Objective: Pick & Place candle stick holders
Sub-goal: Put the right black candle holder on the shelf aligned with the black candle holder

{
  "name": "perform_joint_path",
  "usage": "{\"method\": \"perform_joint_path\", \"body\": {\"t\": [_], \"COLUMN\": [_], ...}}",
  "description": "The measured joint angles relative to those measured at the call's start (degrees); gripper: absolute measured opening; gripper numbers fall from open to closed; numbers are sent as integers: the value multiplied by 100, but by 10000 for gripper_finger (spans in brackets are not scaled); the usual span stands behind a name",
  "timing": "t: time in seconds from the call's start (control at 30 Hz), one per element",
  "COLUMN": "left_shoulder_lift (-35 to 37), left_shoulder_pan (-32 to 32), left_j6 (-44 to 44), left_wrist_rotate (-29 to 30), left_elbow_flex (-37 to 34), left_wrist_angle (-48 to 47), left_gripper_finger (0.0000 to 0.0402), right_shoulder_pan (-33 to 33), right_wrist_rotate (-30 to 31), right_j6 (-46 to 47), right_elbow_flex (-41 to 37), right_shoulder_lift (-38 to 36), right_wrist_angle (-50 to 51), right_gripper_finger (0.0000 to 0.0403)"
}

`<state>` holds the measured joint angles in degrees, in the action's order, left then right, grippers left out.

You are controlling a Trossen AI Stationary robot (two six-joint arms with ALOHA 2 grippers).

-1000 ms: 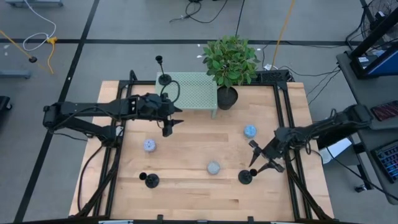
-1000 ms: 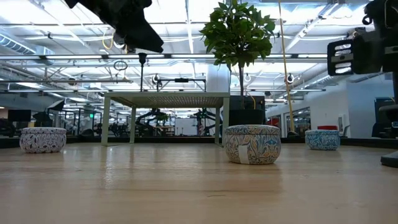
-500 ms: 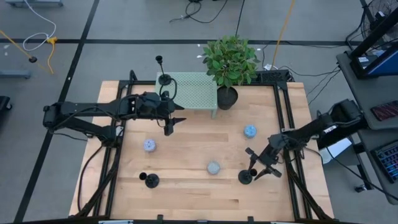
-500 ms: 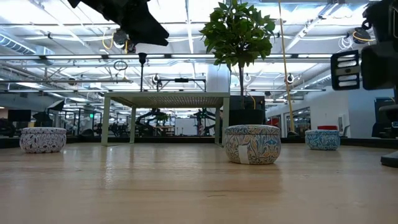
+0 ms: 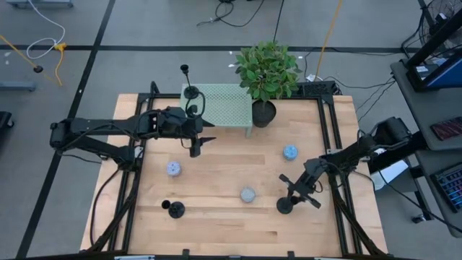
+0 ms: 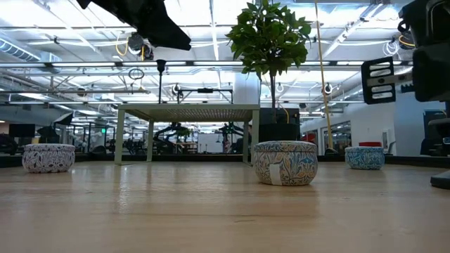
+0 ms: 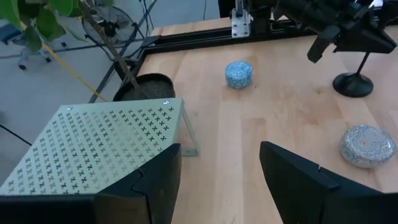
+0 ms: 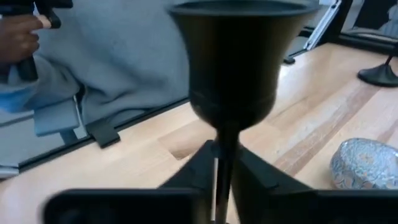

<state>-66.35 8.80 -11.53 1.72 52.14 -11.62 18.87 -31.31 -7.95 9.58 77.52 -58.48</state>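
Three matte-black candle stick holders show in the high view. One (image 5: pixel 190 92) stands on the green perforated stand (image 5: pixel 224 105). One (image 5: pixel 175 209) stands on its disc base at the table's near left. One (image 5: pixel 286 205) stands near right. My right gripper (image 5: pixel 294 191) is closing on that last holder, with a finger on either side of its stem. The holder's cup (image 8: pixel 231 62) fills the right wrist view. My left gripper (image 5: pixel 204 141) is open and empty above the table, just in front of the stand.
A potted plant (image 5: pixel 263 113) stands beside the green stand at the back. Three patterned tins (image 5: pixel 174 168), (image 5: pixel 248 194), (image 5: pixel 290 152) sit on the wooden table. A person's hand (image 8: pixel 22 37) shows beyond the table in the right wrist view.
My right gripper has moved toward the table's left and near edges and come down at the near-right candle stick holder, so its stem now stands between the fingers. The holder has not moved.
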Motion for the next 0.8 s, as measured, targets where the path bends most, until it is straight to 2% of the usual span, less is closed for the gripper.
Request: {"method": "perform_joint_path", "body": {"t": [0.07, 0.17, 0.37, 0.43, 0.5, 0.67, 0.73, 0.8], "left_shoulder_lift": [0, 2, 2, 2, 2, 18, 118, 241], "left_shoulder_pan": [0, 0, 0, -7, -39, -268, -371, -451], "left_j6": [-59, -68, 53, 223, 332, -42, -281, -337], "left_wrist_rotate": [65, 270, 418, 413, 376, 87, 187, 464], "left_elbow_flex": [0, 0, 0, 0, 0, 0, 0, 4], "left_wrist_angle": [-5, -2, -3, -2, -4, -21, -25, 97], "left_gripper_finger": [225, 225, 225, 225, 225, 225, 225, 225], "right_shoulder_pan": [0, 0, -78, -173, -273, -613, -769, -914], "right_wrist_rotate": [-2, 2, 115, 602, 1339, 3972, 4366, 4321], "right_j6": [-183, -400, -816, -677, -441, 329, 569, 800], "right_elbow_flex": [0, 0, 69, 246, 483, 1394, 1818, 2268], "right_shoulder_lift": [0, 2, 2, -1, -1, 3, 116, 274], "right_wrist_angle": [5, -132, -1287, -1616, -1608, -982, -596, -375], "right_gripper_finger": [8, 7, 4, 4, 4, 4, 4, 3]}}
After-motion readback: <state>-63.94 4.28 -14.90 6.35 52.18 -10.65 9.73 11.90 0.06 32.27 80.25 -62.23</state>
